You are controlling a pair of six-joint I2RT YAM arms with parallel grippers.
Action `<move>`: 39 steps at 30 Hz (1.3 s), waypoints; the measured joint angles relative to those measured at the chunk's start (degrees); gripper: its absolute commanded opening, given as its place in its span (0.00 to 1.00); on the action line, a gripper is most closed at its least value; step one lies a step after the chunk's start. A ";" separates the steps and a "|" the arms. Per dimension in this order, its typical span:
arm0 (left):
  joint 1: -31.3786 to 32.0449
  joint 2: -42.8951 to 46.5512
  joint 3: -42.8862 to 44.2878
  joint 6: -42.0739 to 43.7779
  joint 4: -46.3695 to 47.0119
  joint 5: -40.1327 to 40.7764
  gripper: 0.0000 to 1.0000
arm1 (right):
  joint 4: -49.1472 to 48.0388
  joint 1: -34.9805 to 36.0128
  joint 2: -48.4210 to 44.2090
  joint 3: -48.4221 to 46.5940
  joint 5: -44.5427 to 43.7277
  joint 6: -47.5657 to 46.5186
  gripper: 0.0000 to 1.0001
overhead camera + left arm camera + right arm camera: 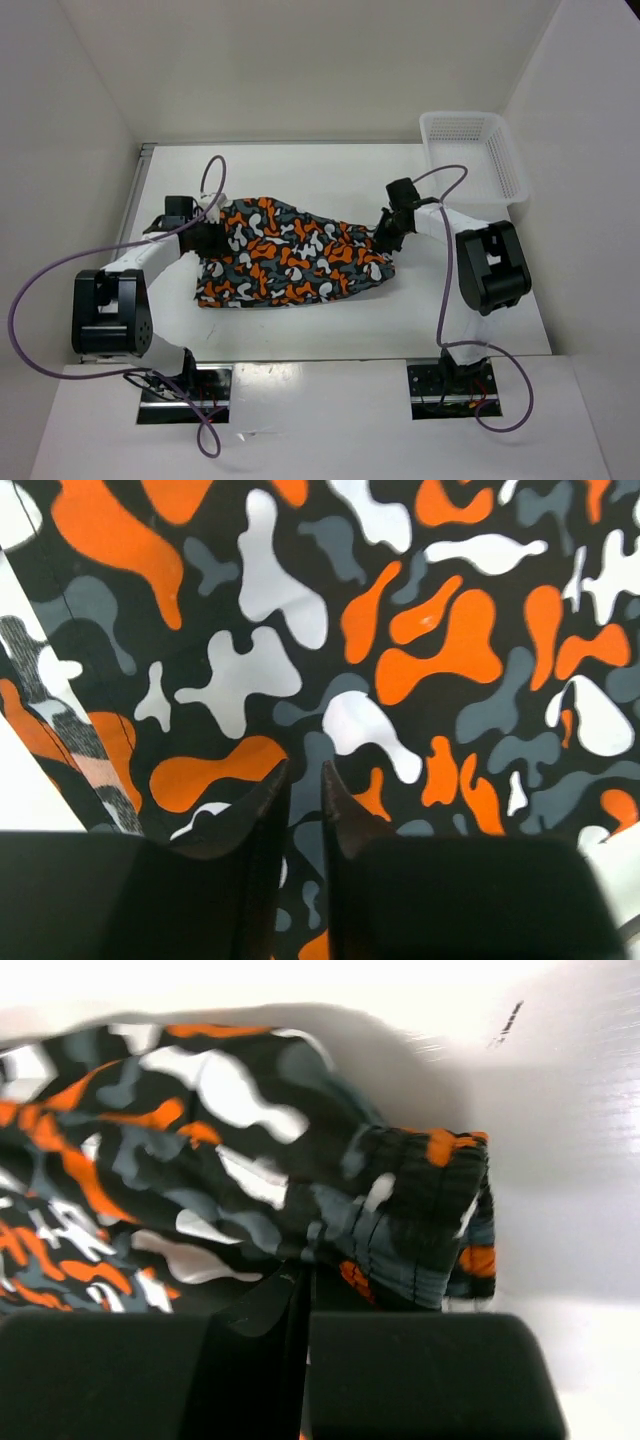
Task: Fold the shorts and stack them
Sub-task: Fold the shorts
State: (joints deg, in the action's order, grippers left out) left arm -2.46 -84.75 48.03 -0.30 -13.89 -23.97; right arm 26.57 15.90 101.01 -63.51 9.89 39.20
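Well, the shorts [292, 255] lie lengthwise left to right, the left gripper [213, 240] slightly open over the cloth and the right gripper [385, 235] pinching an end.

White mesh basket [510, 160], far right

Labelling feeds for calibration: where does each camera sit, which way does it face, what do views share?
Top external: above and behind the robot, facing down at the table, shorts and white mesh basket; left arm and right arm show.
Left wrist: on the left arm, facing down onto the print; left hand shows.
Right wrist: low over the table, facing the ribbed waistband; right hand shows.
Shared: the shorts, in all three.
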 measured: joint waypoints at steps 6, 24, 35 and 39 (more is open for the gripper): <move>0.26 -0.94 0.72 0.00 -0.13 1.11 0.27 | 0.02 -0.20 -2.14 0.31 1.95 0.39 0.69; 0.33 -6.19 4.87 0.02 0.70 1.73 0.28 | -2.84 -6.51 -20.24 20.55 6.84 3.74 0.92; 0.35 -13.90 7.61 -0.02 2.25 1.64 0.59 | -13.29 -11.76 -18.84 27.65 13.84 7.58 0.85; 0.37 -15.58 8.63 -0.04 2.80 1.64 0.58 | -18.16 -11.82 -16.70 28.50 16.11 9.60 0.73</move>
State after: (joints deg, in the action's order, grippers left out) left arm -2.09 -100.33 56.66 -0.34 -11.09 -22.33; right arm 8.40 4.08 84.31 -35.00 26.00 48.80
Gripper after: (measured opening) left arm 0.584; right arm 0.772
